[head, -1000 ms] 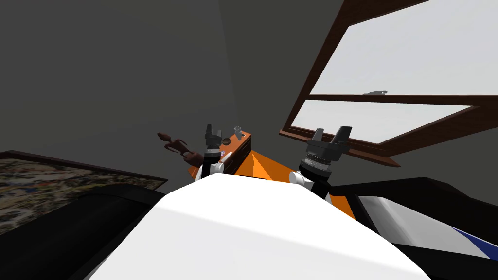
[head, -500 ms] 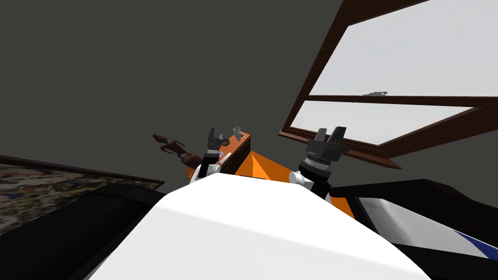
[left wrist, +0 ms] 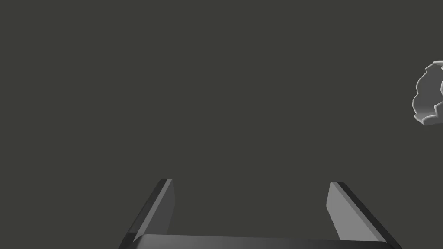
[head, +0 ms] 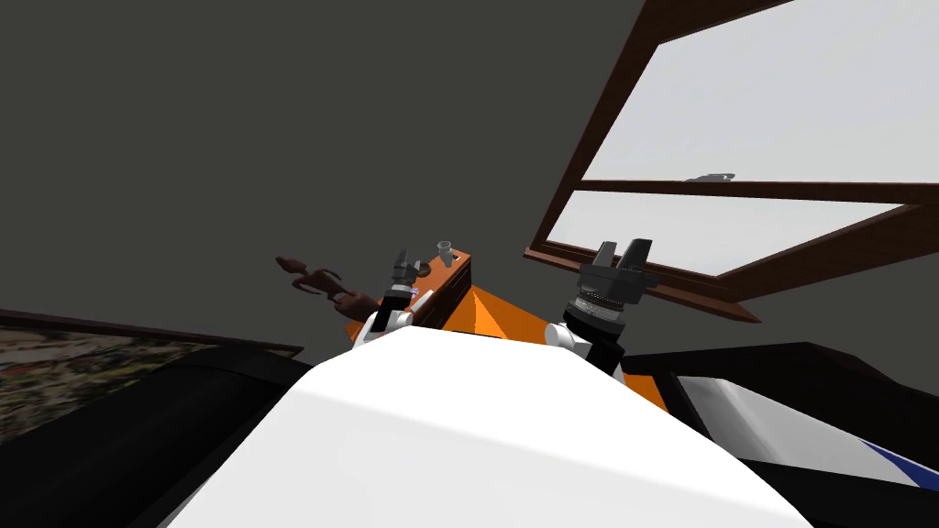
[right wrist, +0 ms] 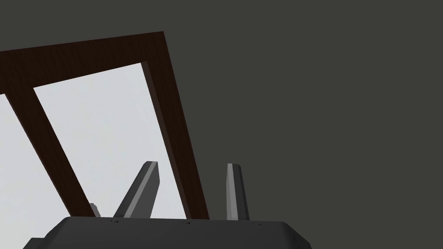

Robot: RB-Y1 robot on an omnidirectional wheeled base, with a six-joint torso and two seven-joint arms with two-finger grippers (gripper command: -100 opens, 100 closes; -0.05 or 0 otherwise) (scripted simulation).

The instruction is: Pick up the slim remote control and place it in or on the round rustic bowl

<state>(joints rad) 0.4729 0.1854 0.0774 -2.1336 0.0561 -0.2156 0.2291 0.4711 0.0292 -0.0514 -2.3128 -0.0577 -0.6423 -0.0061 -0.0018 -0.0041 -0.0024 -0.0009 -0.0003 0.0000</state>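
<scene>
An orange table [head: 500,319] stands ahead of me by the dark wall. On its far end my left gripper [head: 403,260] is raised and open, with nothing between its fingers [left wrist: 166,203]. A small dark round bowl [head: 424,268] shows just beside that gripper, partly hidden by it. A slim pale remote [head: 421,293] with a purple spot lies on the table next to my left forearm. My right gripper [head: 623,254] is held up before the window, its fingers [right wrist: 145,190] partly drawn in and bare.
A small grey cup [head: 447,249] [left wrist: 428,95] stands at the table's far corner. A brown twisted figure [head: 316,278] sits left of the table. A dark-framed window [head: 734,183] fills the right; a patterned picture hangs at the left.
My right gripper's fingers have drawn closer together. My view has turned a little, so the picture and brown figure slid left. My left gripper has dipped slightly toward the table.
</scene>
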